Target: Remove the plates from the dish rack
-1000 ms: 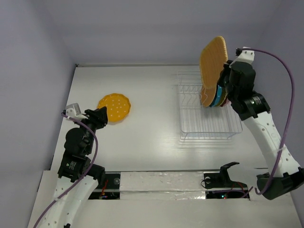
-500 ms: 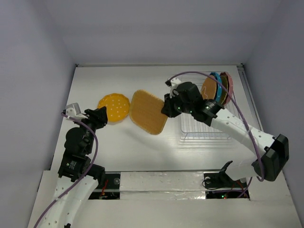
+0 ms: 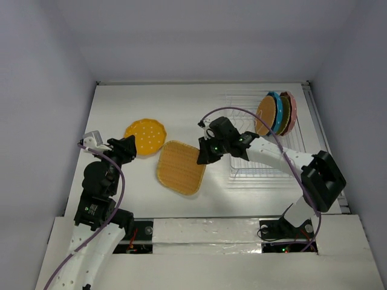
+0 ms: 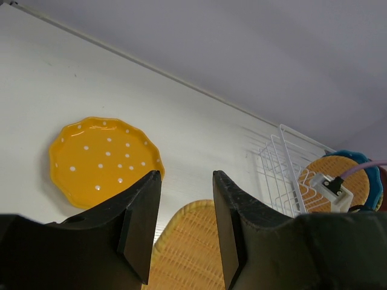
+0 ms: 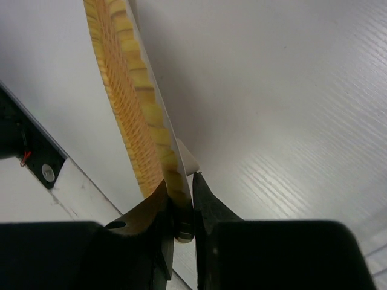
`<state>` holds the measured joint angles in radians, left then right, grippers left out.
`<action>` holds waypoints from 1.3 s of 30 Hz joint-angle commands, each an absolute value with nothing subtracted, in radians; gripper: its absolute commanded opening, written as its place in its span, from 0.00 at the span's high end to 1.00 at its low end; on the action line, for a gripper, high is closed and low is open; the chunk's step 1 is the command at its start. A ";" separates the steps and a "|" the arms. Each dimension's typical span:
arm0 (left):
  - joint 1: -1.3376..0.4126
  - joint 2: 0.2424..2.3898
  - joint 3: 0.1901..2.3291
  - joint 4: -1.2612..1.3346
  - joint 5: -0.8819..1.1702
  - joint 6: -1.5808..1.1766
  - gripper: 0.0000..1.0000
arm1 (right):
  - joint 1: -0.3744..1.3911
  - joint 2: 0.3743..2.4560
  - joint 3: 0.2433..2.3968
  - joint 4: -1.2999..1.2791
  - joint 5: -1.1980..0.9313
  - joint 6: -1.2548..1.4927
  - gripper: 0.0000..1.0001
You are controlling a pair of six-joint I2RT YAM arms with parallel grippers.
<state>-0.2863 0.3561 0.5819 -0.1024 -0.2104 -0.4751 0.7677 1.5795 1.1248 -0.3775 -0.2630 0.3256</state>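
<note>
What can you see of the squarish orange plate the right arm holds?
The woven plate is orange-yellow, rounded-square, with a basket-weave texture. The right gripper pinches its rim at one corner. It lies nearly flat, low over the white table beside the yellow dotted plate; whether it touches the table is unclear.

Plates (image 3: 275, 113) upright in dish rack (image 3: 266, 164)
</note>
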 commanded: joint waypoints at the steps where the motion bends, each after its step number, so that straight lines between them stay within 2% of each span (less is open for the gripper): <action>1: -0.282 0.364 0.575 -0.058 -0.207 -0.471 0.64 | 0.776 1.614 1.152 -0.357 -0.059 0.328 0.90; 5: -0.282 0.364 0.574 -0.058 -0.207 -0.472 0.64 | 0.776 1.644 1.146 -0.382 0.078 0.344 0.70; 8: -0.282 0.365 0.574 -0.057 -0.207 -0.472 0.63 | 0.776 1.664 1.132 -0.397 0.146 0.348 0.62; 14: -0.282 0.364 0.574 -0.057 -0.207 -0.471 0.63 | 0.776 1.684 1.103 -0.405 0.140 0.339 0.56; 18: -0.282 0.365 0.575 -0.057 -0.207 -0.471 0.64 | 0.776 1.677 1.085 -0.413 0.147 0.342 0.43; 21: -0.282 0.364 0.574 -0.055 -0.207 -0.471 0.64 | 0.776 1.657 1.078 -0.407 0.144 0.344 0.40; 24: -0.282 0.362 0.574 -0.055 -0.207 -0.471 0.63 | 0.785 1.635 1.091 -0.416 0.149 0.345 0.32; 28: -0.282 0.360 0.574 -0.055 -0.207 -0.471 0.63 | 0.785 1.557 1.109 -0.407 0.115 0.351 0.30; 31: -0.282 0.360 0.574 -0.055 -0.207 -0.471 0.63 | 0.785 1.427 1.120 -0.362 0.127 0.370 0.43; 32: -0.282 0.359 0.574 -0.054 -0.207 -0.471 0.63 | 0.785 1.395 1.126 -0.344 0.153 0.373 0.67; 34: -0.282 0.359 0.574 -0.055 -0.207 -0.471 0.64 | 0.785 1.324 1.152 -0.357 0.287 0.380 1.00; 37: -0.282 0.356 0.574 -0.055 -0.207 -0.471 0.65 | 0.710 1.290 1.180 -0.388 0.465 0.383 1.00; 39: -0.282 0.356 0.575 -0.055 -0.207 -0.471 0.72 | 0.651 1.266 1.181 -0.405 0.527 0.384 1.00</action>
<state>-0.2863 0.3565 0.5819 -0.1020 -0.2104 -0.4759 0.7292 1.2808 1.1572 -0.3882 0.3153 0.3748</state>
